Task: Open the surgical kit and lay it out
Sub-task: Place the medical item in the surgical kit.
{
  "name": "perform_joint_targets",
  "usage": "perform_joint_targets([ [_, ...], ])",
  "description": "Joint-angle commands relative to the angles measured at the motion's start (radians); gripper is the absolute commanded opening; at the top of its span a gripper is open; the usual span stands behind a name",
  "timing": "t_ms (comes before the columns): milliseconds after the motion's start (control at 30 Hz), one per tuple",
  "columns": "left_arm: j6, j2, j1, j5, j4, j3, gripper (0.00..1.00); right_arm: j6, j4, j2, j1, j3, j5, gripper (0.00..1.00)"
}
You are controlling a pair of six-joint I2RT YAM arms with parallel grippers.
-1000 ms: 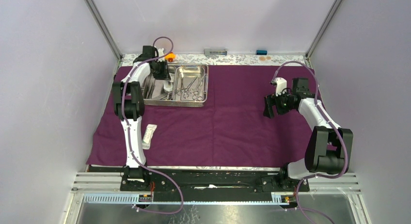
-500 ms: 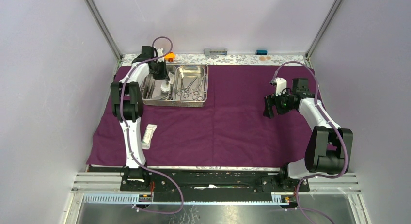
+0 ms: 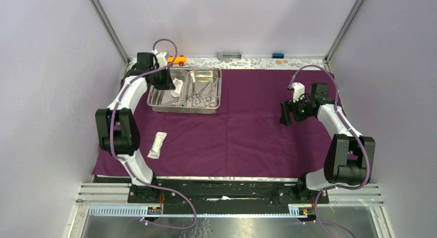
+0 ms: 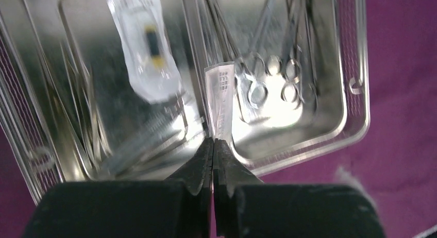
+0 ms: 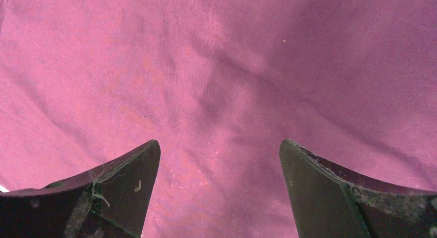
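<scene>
The purple cloth point(image 3: 247, 130) lies spread flat over the table. At its back left stands the two-compartment steel tray point(image 3: 184, 111). My left gripper point(image 4: 213, 142) is shut on the edge of a small clear packet point(image 4: 220, 101), holding it above the tray's divider point(image 3: 177, 86). Another packet point(image 4: 147, 52) and blurred thin steel tweezers point(image 4: 139, 140) lie in the left compartment. Ring-handled forceps point(image 4: 268, 78) fill the right one. A third packet point(image 3: 158, 144) rests on the cloth, front left. My right gripper point(image 3: 291, 113) hangs open over bare cloth point(image 5: 219, 144).
A small orange toy car point(image 3: 179, 59) sits just behind the tray on the table's back strip, with a grey object point(image 3: 229, 54) and a small blue one point(image 3: 278, 55) further right. Enclosure walls stand close on both sides.
The left gripper closed on a packet in the tray's left compartment and drew it up, while that arm's elbow swung out to the left. The right arm stayed still.
</scene>
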Motion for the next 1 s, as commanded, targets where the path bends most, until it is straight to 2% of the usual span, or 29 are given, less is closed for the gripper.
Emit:
perform_joint_targets([
  [0,0.057,-0.22,0.005,0.059,0.002,-0.178,0.0,-0.008,-0.009,-0.035,0.005,0.027,-0.025,0.93],
  [167,0.055,-0.464,0.005,0.07,0.004,-0.467,0.0,-0.001,-0.008,-0.058,0.005,0.029,-0.042,0.93],
  [300,0.074,-0.594,0.005,0.04,-0.014,-0.581,0.0,0.007,-0.004,-0.085,0.005,0.025,-0.057,0.93],
  [400,0.085,-0.624,0.004,0.075,-0.075,-0.621,0.0,0.013,0.013,-0.108,0.005,0.013,-0.051,0.93],
  [467,0.094,-0.618,0.002,0.117,-0.097,-0.648,0.0,0.017,0.02,-0.121,0.005,0.011,-0.047,0.93],
  [633,0.093,-0.553,-0.044,0.055,-0.127,-0.64,0.0,0.024,0.043,-0.151,0.005,-0.004,-0.03,0.93],
  [900,0.079,-0.267,-0.059,0.084,-0.222,-0.553,0.0,0.018,0.072,-0.154,0.005,-0.022,0.009,0.94],
  [967,0.074,-0.231,-0.059,0.051,-0.214,-0.562,0.0,0.016,0.071,-0.141,0.005,-0.021,0.02,0.94],
])
